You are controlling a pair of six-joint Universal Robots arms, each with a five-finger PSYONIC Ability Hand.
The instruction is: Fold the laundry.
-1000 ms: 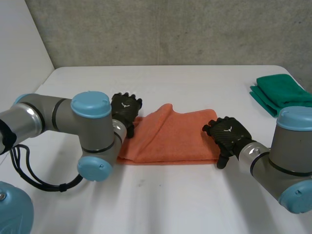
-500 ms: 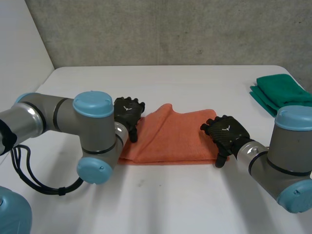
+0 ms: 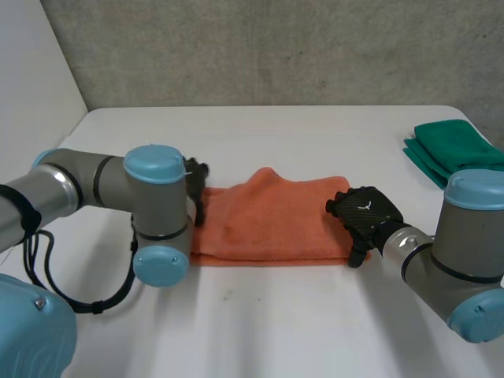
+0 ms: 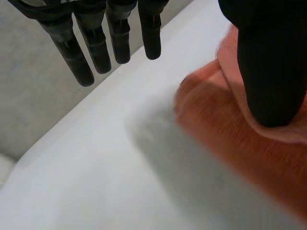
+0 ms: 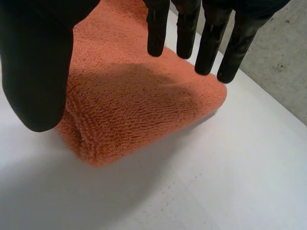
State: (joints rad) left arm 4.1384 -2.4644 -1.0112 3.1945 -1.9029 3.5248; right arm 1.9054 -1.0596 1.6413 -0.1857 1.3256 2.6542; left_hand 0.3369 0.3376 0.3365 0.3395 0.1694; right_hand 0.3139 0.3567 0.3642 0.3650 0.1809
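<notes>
An orange towel [image 3: 272, 216] lies folded in a long band at the table's middle, with a low hump at its far edge. My left hand [image 3: 197, 179] is at the towel's left end, largely behind its own wrist. In the left wrist view its fingers [image 4: 96, 43] hang straight over bare table beyond the towel [image 4: 230, 139] while the thumb [image 4: 271, 72] hovers over the cloth's edge. My right hand [image 3: 364, 211] is at the towel's right end. Its fingers [image 5: 211, 43] are straight above the towel [image 5: 129, 105], thumb [image 5: 36, 62] beside the rolled end, gripping nothing.
Folded green cloths [image 3: 457, 150] are stacked at the table's right edge, behind my right arm. The white table [image 3: 276, 331] stretches bare in front of the towel. A grey wall stands behind the table's far edge.
My left arm turned and its hand moved slightly left, so its hand is now mostly behind the wrist. The towel's left part looks flatter. The right hand shifted only slightly.
</notes>
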